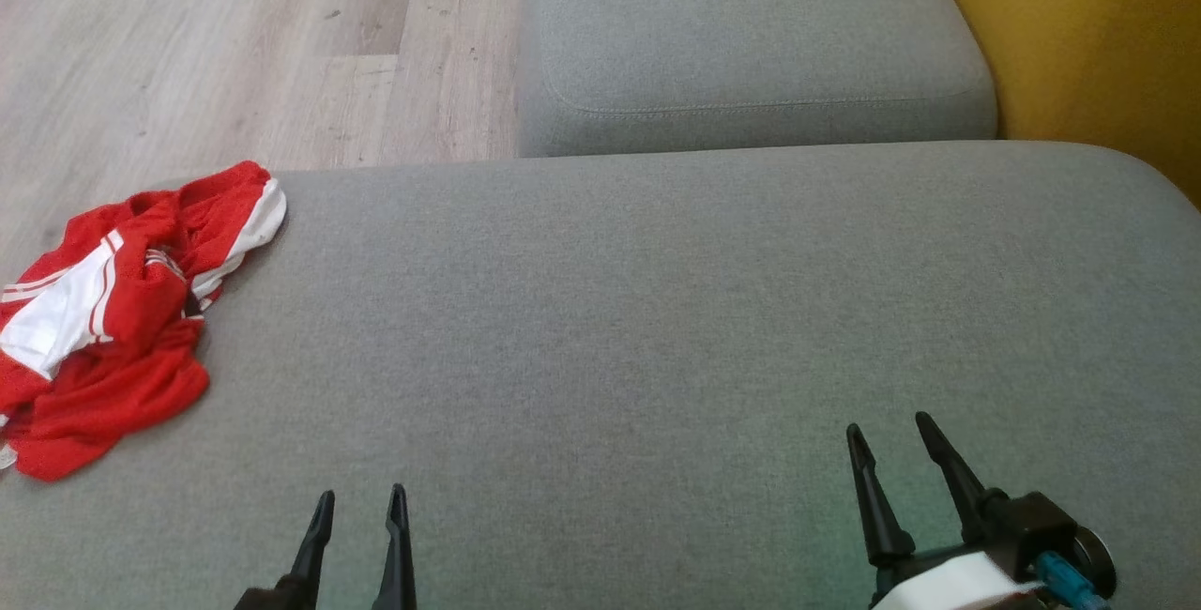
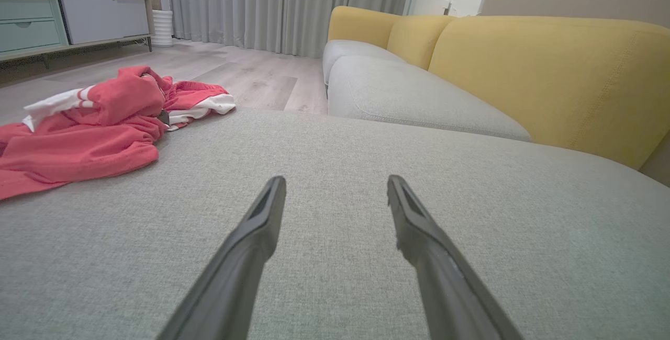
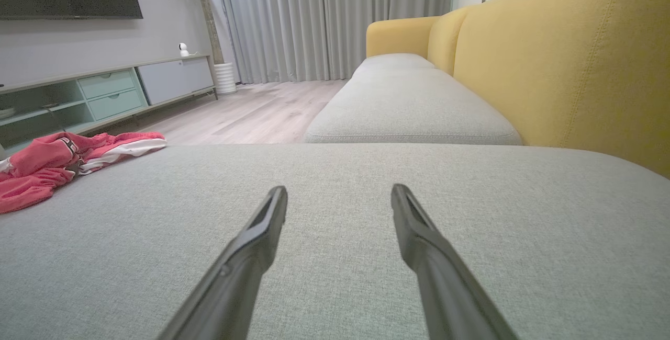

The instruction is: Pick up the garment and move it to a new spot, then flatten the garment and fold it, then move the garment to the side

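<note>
Left hand (image 1: pixel 362 492) at 7 o'clock and right hand (image 1: pixel 888 421) at 5 o'clock of the head view, both poised low over the grey sofa cushion (image 1: pixel 657 310). The fingers point toward 12 o'clock, the right pair leaning slightly toward 11. Each hand is released, its two dark fingers spread apart with nothing between them. The red-and-white garment (image 1: pixel 113 328) lies crumpled at 9 o'clock on the cushion's edge, well apart from both hands, with the wooden floor (image 1: pixel 235 47) beyond at 11 o'clock.
</note>
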`<state>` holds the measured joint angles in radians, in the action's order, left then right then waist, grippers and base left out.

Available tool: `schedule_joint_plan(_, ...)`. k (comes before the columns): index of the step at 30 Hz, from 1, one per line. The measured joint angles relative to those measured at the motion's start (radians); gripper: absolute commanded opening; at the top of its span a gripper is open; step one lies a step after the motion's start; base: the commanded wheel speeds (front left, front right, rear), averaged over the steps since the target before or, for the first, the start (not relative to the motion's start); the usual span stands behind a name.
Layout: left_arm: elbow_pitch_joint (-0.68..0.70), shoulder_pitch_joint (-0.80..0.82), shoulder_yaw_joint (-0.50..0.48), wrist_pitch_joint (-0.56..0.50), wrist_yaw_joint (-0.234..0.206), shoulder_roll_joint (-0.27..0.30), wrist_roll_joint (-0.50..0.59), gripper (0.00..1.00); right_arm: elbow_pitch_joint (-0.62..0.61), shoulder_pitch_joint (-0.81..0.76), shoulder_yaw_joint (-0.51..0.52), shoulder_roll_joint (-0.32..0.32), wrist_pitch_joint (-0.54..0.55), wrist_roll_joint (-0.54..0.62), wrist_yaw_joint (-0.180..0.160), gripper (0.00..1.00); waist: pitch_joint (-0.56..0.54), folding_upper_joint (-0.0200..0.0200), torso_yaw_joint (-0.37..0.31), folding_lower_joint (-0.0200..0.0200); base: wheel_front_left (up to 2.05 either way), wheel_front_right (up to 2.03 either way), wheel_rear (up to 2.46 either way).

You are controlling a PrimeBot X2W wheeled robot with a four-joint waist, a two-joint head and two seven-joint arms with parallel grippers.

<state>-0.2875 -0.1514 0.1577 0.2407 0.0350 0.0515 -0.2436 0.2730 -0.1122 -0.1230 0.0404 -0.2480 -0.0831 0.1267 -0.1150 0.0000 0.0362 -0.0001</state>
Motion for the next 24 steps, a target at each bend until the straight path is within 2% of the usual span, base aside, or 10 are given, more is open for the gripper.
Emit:
schedule_joint_plan(17, 0.001, -0.001, 0.002, -0.002, -0.009, 0.006, -0.005, 1.00, 0.004, 0.000, 0.002, 0.000, 0.000, 0.001, 0.000, 1.00, 0.003, 0.0000, 0.004, 0.0001, 0.00, 0.00, 0.00)
schedule_joint_plan(24, 0.005, 0.000, 0.007, -0.011, -0.015, 0.019, -0.004, 1.00, 0.003, -0.006, 0.031, 0.001, 0.000, -0.005, 0.000, 1.00, -0.004, 0.0000, 0.068, 0.0001, 0.00, 0.00, 0.00)
